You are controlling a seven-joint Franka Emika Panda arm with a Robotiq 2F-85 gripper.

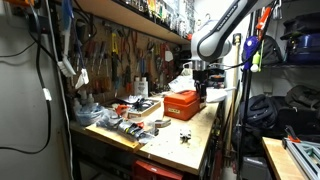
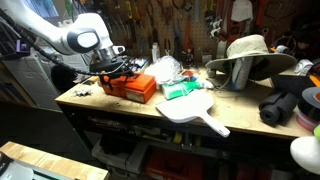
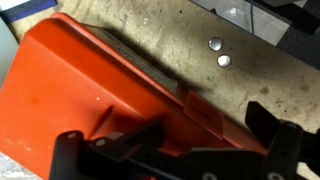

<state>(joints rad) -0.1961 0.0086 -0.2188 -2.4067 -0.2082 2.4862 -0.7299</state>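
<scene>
An orange plastic case [image 1: 182,104] lies on the wooden workbench [image 1: 190,140]; it also shows in the other exterior view [image 2: 130,87]. My gripper [image 1: 200,88] hangs right over the case's edge in both exterior views [image 2: 112,72]. In the wrist view the case [image 3: 90,90] fills the left half, with its latch tab [image 3: 195,105] on the near rim. The gripper [image 3: 172,138] is open. One black finger is over the case lid and the other over the bare bench beside it. Nothing is held.
Two small silver discs [image 3: 216,44] lie on the bench beyond the case. A white paddle-shaped board [image 2: 195,110], a green packet [image 2: 183,90], a straw hat [image 2: 245,55] and two black rolls [image 2: 285,105] lie further along. Loose clutter [image 1: 125,112] and a tool pegboard [image 1: 120,55] are at the back.
</scene>
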